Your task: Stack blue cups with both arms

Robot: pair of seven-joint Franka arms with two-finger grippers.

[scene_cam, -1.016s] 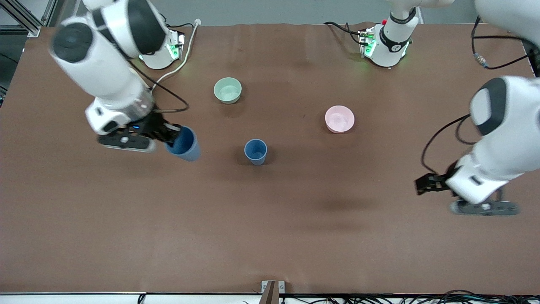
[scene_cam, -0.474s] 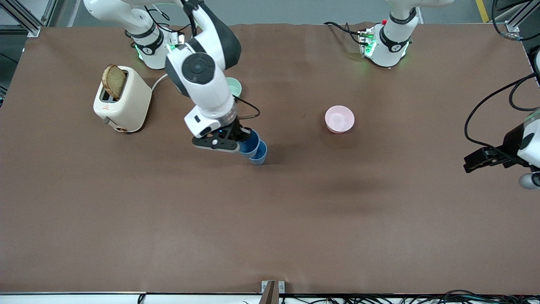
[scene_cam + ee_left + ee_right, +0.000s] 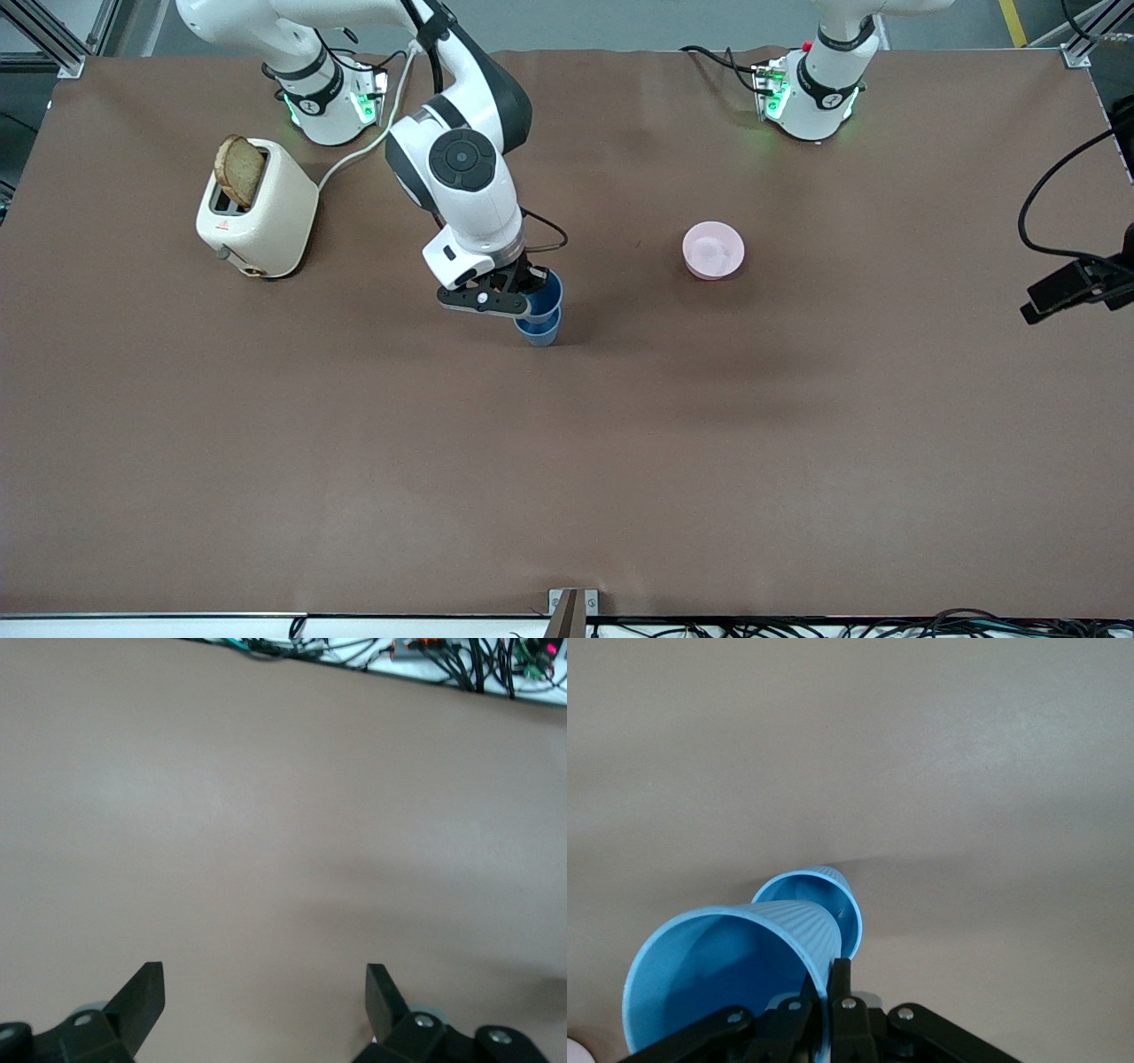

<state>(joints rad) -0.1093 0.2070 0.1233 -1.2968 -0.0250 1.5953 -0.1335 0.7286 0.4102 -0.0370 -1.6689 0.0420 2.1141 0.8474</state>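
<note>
My right gripper (image 3: 524, 294) is shut on the rim of one blue cup (image 3: 547, 296), one finger inside and one outside. It holds the cup tilted, directly over the second blue cup (image 3: 538, 333), which stands upright mid-table. In the right wrist view the held cup (image 3: 726, 974) is in the gripper (image 3: 824, 990), and its base hides part of the standing cup's mouth (image 3: 824, 895). I cannot tell whether the cups touch. My left gripper (image 3: 1067, 288) is open and empty over bare table at the left arm's end (image 3: 264, 988).
A cream toaster (image 3: 257, 221) with a slice of bread stands toward the right arm's end. A pink bowl (image 3: 713, 250) sits toward the left arm's side of the cups. The mint-green bowl is hidden by the right arm. Cables (image 3: 443, 651) lie off the table's edge.
My right gripper carried its blue cup from the right arm's end to over the standing cup. My left arm drew back toward its end of the table.
</note>
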